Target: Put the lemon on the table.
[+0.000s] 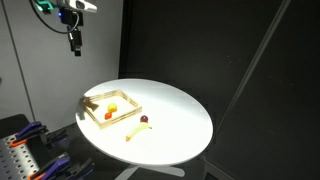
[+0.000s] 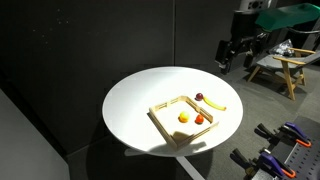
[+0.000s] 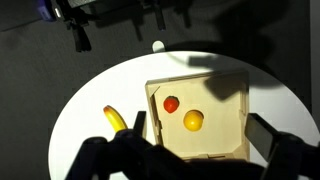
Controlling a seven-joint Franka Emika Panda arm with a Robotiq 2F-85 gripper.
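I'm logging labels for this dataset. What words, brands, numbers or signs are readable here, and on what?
None readable: no text shows on the table, tray, lemon or banana; the equipment at the frame edges is too blurred to tell.

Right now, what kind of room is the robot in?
Probably a robot lab or workshop, not a home. There are black wall panels behind the round white table, tools like clamps on a rack nearby, and a wooden-framed armchair off to the side.
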